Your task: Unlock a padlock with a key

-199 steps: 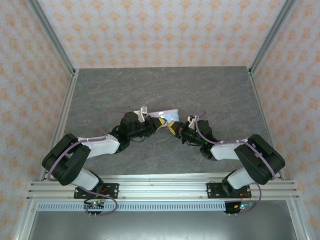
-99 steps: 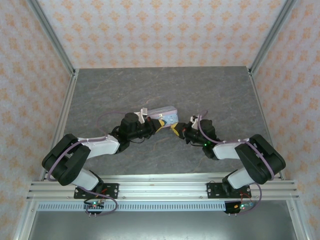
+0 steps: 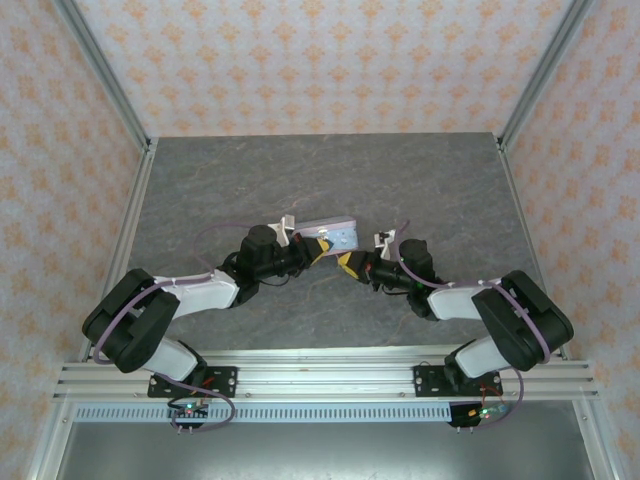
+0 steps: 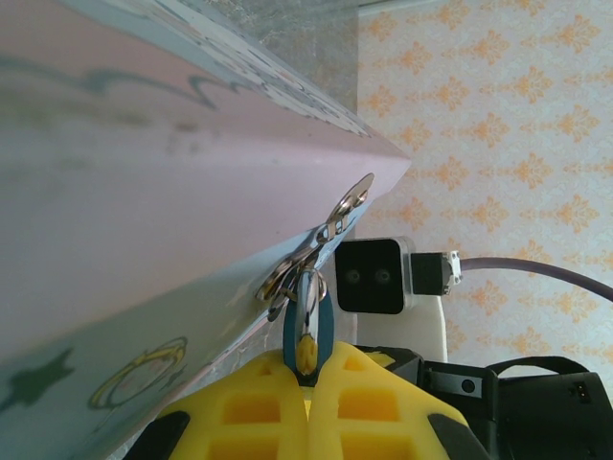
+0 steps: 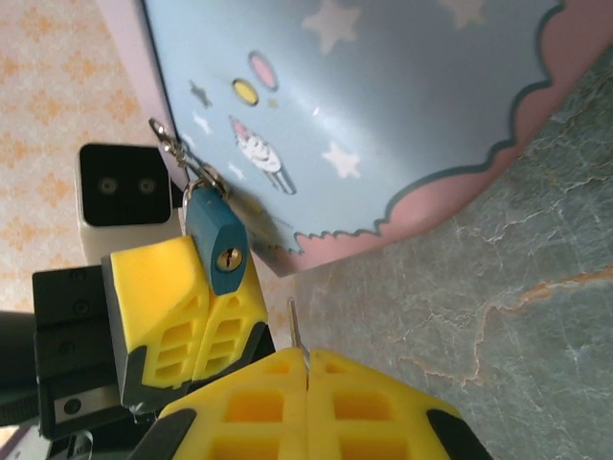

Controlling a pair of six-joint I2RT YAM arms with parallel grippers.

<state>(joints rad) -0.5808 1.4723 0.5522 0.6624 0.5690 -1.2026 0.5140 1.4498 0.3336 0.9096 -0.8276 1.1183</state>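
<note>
A: Entry: pale-blue cartoon tin (image 3: 332,231), pink-edged, stars printed, sits near the middle of the grey stone-look tabletop (image 3: 320,170).
B: Confirmed. Orange-patterned walls (image 3: 320,60) all round; aluminium rail (image 3: 320,368) along the near edge.

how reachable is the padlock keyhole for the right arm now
Probably yes: the padlock, pinched in the left jaws, faces its keyhole toward the key in the right jaws, nothing between them.
</note>
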